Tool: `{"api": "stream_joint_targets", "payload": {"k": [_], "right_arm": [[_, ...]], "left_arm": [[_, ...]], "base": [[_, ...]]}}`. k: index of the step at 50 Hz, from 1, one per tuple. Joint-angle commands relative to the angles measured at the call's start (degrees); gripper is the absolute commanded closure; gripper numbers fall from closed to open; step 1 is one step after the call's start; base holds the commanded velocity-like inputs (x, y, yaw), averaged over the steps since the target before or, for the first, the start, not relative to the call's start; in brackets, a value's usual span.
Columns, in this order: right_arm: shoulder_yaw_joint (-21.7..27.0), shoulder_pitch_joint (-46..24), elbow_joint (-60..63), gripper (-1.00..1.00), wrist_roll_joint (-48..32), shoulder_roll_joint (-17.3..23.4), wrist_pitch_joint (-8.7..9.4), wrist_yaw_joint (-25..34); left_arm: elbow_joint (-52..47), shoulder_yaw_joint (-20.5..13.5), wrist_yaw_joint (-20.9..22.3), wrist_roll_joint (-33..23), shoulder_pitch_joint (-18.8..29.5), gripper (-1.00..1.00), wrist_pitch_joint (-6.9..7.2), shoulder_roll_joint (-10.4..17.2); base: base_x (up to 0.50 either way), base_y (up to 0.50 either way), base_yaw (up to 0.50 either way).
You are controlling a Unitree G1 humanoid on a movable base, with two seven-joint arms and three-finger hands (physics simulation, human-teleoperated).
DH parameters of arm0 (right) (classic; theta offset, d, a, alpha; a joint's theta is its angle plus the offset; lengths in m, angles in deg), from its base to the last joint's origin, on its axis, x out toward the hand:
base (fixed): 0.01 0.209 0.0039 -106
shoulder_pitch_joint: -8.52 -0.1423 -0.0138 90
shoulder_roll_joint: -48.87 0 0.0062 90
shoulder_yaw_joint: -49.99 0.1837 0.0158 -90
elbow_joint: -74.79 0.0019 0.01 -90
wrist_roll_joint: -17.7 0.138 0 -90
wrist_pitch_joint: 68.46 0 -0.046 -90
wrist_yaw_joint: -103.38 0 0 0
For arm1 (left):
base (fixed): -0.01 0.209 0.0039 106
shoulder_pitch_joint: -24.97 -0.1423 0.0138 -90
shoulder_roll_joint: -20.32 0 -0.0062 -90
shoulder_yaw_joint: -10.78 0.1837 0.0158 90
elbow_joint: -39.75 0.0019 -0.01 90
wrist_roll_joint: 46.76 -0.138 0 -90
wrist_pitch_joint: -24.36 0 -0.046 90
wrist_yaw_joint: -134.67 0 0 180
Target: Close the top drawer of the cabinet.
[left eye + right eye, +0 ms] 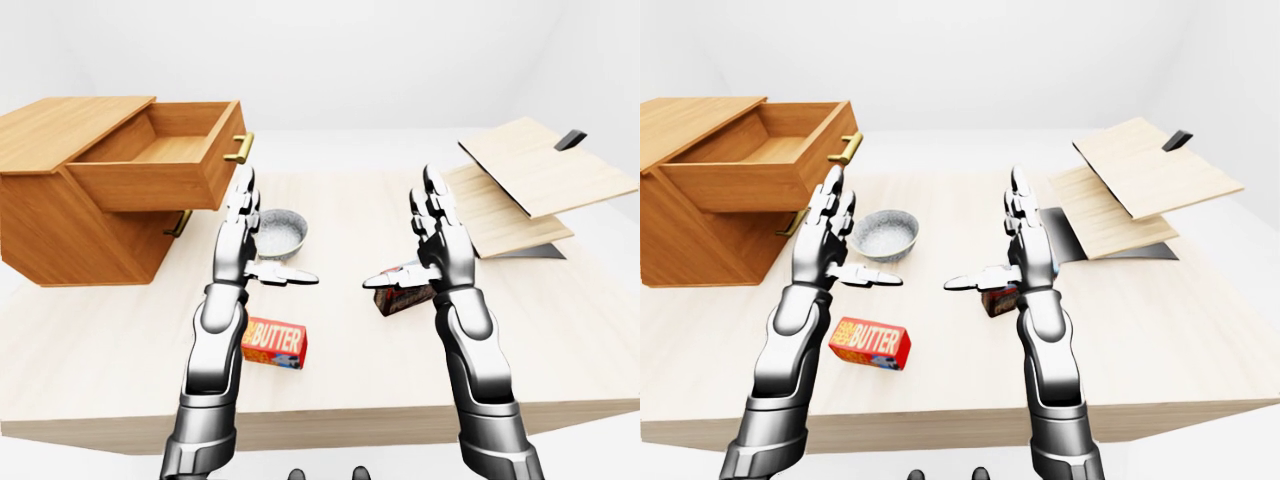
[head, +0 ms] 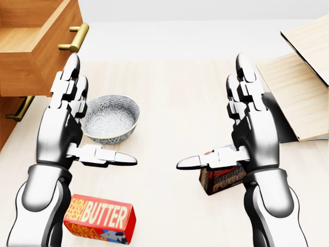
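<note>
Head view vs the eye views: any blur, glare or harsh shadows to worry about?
Head view: sharp throughout, the butter box print is readable; soft highlights on the left robot hand and right robot hand, no blown glare. Left-eye view: even, diffuse light; the open top drawer darkens the cabinet face beneath it. Right-eye view: equally crisp, no visible distortion.

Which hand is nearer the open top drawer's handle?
Left. The left hand is raised just below the top drawer's handle, fingers open. The right hand is well off to the view's right, over a dark box.
</note>
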Motion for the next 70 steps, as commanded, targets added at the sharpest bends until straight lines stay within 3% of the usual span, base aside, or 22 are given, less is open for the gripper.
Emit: {"api": "stream_joint_targets", "payload": {"k": [1, 10, 27, 36, 42, 46, 59, 66, 70], "right_arm": [[-0.3, -0.3, 0.0, -1.0, -0.1, -0.1, 0.0, 0.4], [-0.4, 0.8, 0.8, -1.0, -0.5, 0.1, 0.0, 1.7], [-0.3, 1.1, 1.0, -1.0, -0.4, -0.1, 0.0, 2.0], [-0.6, 0.6, 0.7, -1.0, -0.6, -0.3, 0.0, 1.6], [-0.7, 0.7, 0.9, -1.0, -0.6, -0.3, 0.0, 1.6], [-0.6, 0.9, 1.1, -1.0, -0.6, -0.3, 0.0, 1.8], [-0.4, 1.3, 1.1, -1.0, -0.5, -0.1, 0.0, 2.2], [-0.4, 1.6, 0.8, -1.0, -0.5, -0.2, 0.0, 2.2], [-0.5, 1.6, 0.5, -1.0, -0.6, -0.2, 0.0, 2.2]], "left_arm": [[-0.5, -0.5, -0.1, 0.4, 0.2, -1.0, 0.0, 0.4], [-1.0, -0.3, -0.3, 0.3, -0.1, -1.0, 0.0, 0.3], [-0.5, -0.4, -0.3, 0.4, -0.4, -1.0, 0.0, 0.4], [11.0, 0.1, -5.9, -15.2, 6.1, -1.0, 0.0, 3.5], [18.3, -0.3, -12.0, -24.5, 9.1, -1.0, 0.0, 5.0], [24.6, -1.3, -14.1, -28.1, 12.4, -1.0, 0.0, 6.8], [41.8, -3.4, -21.2, -32.8, 21.3, -1.0, 0.0, 12.4], [47.1, -2.7, -25.3, -36.5, 23.5, -1.0, 0.0, 14.9], [48.1, -4.0, -26.9, -36.2, 23.2, -1.0, 0.0, 15.8]], "base": [[0.5, -0.04, 0.0], [0.5, 0.09, 0.0], [0.0, 0.0, 0.0], [0.0, 0.0, 0.0], [0.0, 0.0, 0.0], [0.0, 0.0, 0.0], [0.0, 0.0, 0.0], [0.0, 0.0, 0.0], [0.0, 0.0, 0.0]]}}
